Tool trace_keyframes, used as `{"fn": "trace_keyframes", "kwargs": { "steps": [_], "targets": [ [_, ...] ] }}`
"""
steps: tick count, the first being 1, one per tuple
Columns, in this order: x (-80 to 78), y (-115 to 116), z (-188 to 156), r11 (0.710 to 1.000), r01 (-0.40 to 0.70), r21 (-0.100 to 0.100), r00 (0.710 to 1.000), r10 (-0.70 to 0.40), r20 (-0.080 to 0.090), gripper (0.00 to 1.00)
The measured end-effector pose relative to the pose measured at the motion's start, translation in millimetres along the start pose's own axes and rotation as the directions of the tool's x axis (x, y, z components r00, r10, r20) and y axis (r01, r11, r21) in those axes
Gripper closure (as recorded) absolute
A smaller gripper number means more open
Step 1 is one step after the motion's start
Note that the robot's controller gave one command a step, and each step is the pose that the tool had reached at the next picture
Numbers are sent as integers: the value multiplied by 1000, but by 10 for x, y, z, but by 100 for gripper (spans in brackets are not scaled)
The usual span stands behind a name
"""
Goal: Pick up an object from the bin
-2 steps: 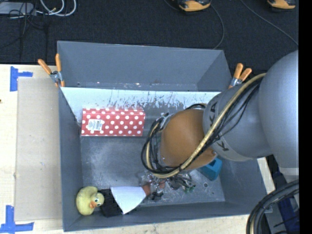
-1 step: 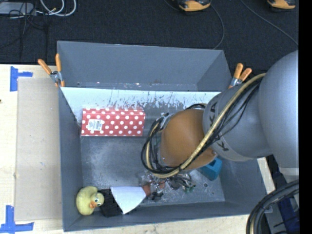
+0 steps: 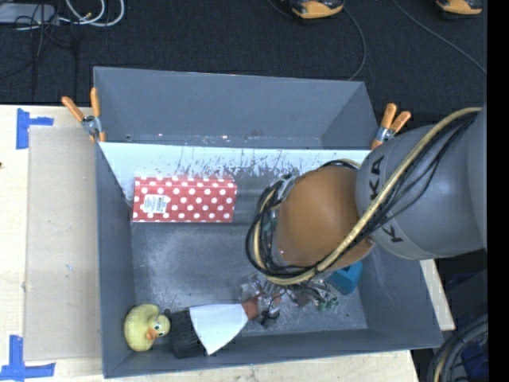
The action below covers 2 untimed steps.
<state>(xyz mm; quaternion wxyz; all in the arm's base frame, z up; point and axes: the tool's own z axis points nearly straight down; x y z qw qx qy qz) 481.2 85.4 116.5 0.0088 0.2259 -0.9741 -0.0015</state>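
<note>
My claw (image 3: 268, 304) sits low in the grey metal bin (image 3: 119, 237), close to the front wall and a little right of the middle. It is a dark cluster of metal parts and small wires under the arm's wrist. From this angle I cannot tell whether it is spread or pressed together, and I see nothing clearly gripped in it. Just left of it, touching or very nearly so, lies a white wedge-shaped piece (image 3: 216, 326), flat on the floor with its narrow end towards the claw. This is the thing nearest the claw. The wide end of the wedge meets a black brush-like thing (image 3: 181, 337) (I cannot say whether the two are one object). Left again, in the front left corner, a yellow rubber duck (image 3: 145, 327) stands with its orange beak towards the black thing. Right of the claw a blue block (image 3: 347, 279) is partly hidden under the wrist. Above the claw the round orange cover (image 3: 318, 217) on the wrist hides the middle right of the floor, and black and yellow cables (image 3: 262, 241) loop around it. The grey arm (image 3: 433, 189) enters over the right rim. Well apart from the claw, against the back left of the floor, a red box with white polka dots (image 3: 184, 200) lies lengthwise, with a small white label near its left end.
</note>
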Motion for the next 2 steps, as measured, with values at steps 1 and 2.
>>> {"fn": "trace_keyframes", "kwargs": {
  "steps": [1,2],
  "targets": [
    [-102,-65,-45,1000,-4,4,1000,4,14,100],
    [38,-85,-410,1000,-23,-3,1000,23,-6,100]
  ]
}}
